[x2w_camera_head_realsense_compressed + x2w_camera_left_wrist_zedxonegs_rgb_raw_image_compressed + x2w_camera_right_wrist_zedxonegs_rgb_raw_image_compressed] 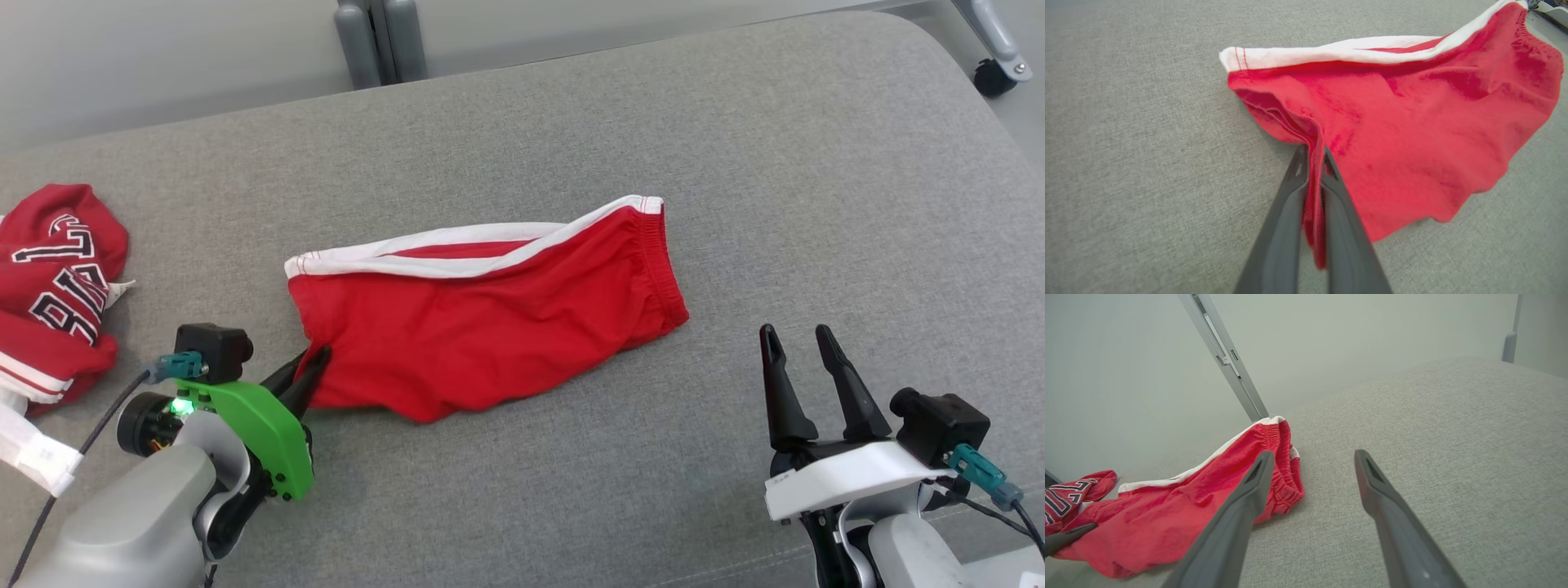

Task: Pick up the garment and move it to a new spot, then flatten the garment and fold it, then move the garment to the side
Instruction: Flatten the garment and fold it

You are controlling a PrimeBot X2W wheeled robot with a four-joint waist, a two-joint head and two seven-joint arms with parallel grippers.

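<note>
Two left fingers [1284, 220] pinch shut on a leg-hem corner of the red shorts [490, 318] (white side stripe on the far edge), which lie mid-cushion [735, 163]; right fingers [780, 392] spread open, apart from the waistband.

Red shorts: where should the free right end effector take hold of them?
Probably the red shorts' elastic waistband, at its near corner, coming from the right: it faces the open right end effector, is gathered thick, and lies opposite the end the left end effector grips.
</note>
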